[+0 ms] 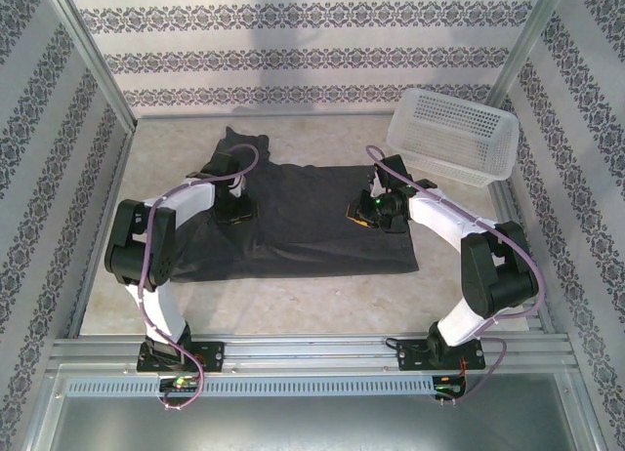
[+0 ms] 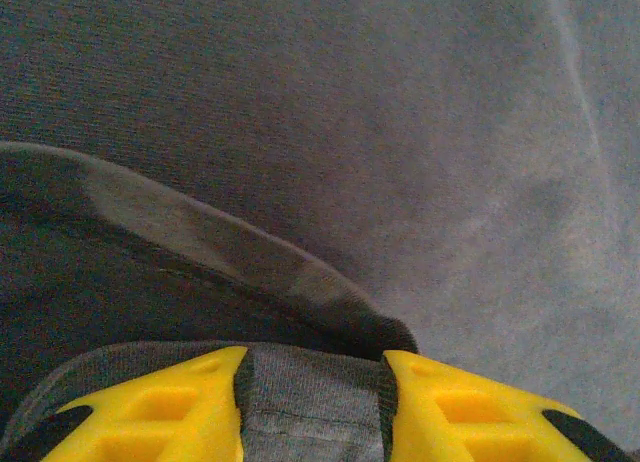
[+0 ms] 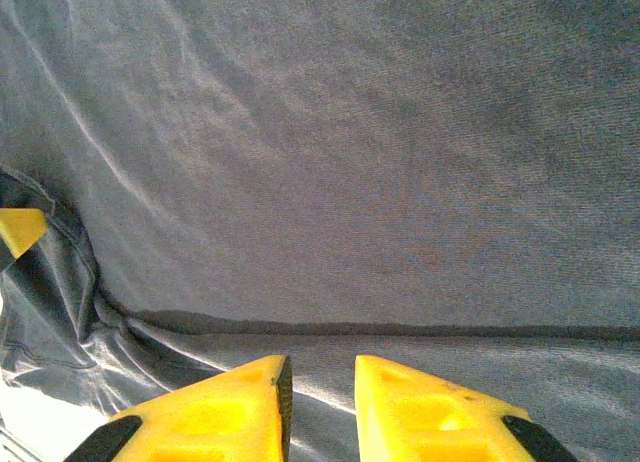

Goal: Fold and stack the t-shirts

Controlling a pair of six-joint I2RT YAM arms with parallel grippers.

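- The left end effector has its yellow fingers apart. A flat band of hemmed cloth lies in the gap, and it looks loose rather than squeezed.
- The right end effector has its fingers close together with a slim gap between them. I cannot tell whether they nip any cloth.
- Both hang low over the t-shirt, the left toward its far left part and the right near its right edge.
- The t-shirt lies on the table between the two arms. It is dark and roughly rectangular, with a lump of cloth poking out at its far left corner.
- As I judge it, the step in hand is a fold of this one shirt, with a turned-over edge lying at the left end effector. Stacking is not yet begun, so most of the task is left.
- The next move calls for lifting the left end effector straight up so the loose cloth is not dragged. Both ends of a fresh edge should then be taken level so the crease runs straight.
- The left wrist view shows a doubled edge curling across just ahead of the fingers. The right wrist view shows a straight fold line and puckering to the left. Neither detail reads clearly from above.
- The top view adds the shirt's whole outline and the white mesh basket near its far right corner.
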